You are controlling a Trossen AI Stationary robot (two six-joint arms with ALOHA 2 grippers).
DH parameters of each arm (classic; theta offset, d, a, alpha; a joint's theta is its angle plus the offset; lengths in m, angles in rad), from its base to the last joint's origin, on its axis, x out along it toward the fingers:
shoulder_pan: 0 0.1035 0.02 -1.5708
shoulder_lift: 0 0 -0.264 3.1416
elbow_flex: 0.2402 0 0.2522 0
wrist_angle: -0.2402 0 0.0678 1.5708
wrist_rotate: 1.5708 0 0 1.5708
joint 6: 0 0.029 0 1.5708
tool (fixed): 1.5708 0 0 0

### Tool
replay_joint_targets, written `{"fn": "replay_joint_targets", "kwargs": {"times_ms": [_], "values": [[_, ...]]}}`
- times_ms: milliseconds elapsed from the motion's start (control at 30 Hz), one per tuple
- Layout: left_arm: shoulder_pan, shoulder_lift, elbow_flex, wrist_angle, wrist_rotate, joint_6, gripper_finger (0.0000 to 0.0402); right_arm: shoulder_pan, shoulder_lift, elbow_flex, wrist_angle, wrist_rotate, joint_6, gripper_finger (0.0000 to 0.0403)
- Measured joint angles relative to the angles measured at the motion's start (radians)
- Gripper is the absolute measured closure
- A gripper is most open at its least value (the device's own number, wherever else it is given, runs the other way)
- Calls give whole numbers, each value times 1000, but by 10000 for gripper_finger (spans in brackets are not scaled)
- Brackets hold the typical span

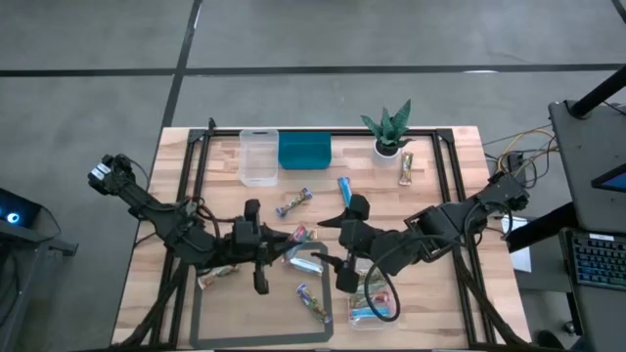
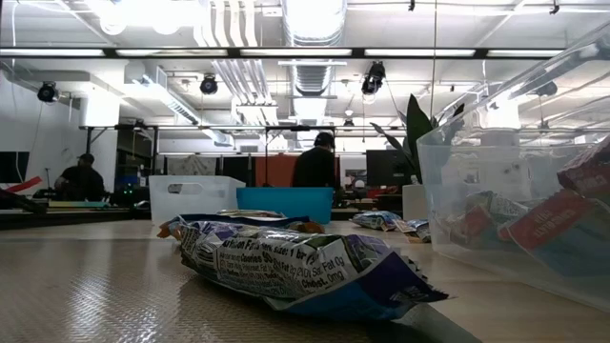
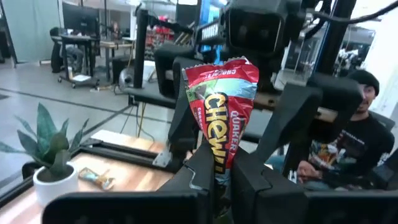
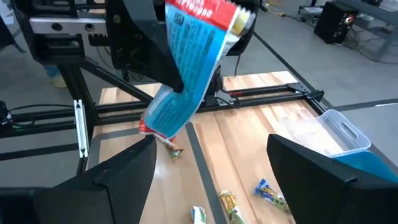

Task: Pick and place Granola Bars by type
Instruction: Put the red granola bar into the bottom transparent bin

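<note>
— While the left gripper (image 3: 217,177) points across the table, what is it carrying?

— It is clamped shut on a red-wrapped granola bar (image 3: 221,106). In its wrist view the bar stands upright out of the closed fingers, pinched at its lower end.

— And where is that bar on the table?

— Above the middle of the wooden table (image 1: 440,293), lifted off the surface, between the two arms. From overhead it shows as a reddish bar (image 1: 298,235) just past the left fingers.

— What about the right gripper (image 4: 211,146)?

— Its fingers stand wide apart and hold nothing. It faces the left one from close by, and its wrist view shows the bar's blue side hanging between its two fingers, touching neither.

— Where are the other bars?

— A silvery bar (image 1: 305,262) lies just in front of the held one. A multicoloured bar (image 1: 293,202) and a blue bar (image 1: 344,188) lie farther back, and a brown bar (image 1: 407,168) rests beside the potted plant (image 1: 389,127). Another bar (image 1: 315,303) lies near the front edge. Several more sit inside the clear tub (image 1: 391,311) near the front, under the right arm.

— Anything else at the back?

— A second clear tub (image 1: 258,156) and a teal bin (image 1: 304,151) stand side by side, touching.
</note>
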Motion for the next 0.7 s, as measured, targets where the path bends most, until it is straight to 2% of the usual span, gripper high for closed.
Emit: {"fn": "replay_joint_targets", "kwargs": {"times_ms": [400,700], "values": [[72,45,2,104,16,76,393,-4,1,0,2,0,-19,112],[101,103,93,69,94,130,393,-11,2,0,1,-1,-41,122]]}}
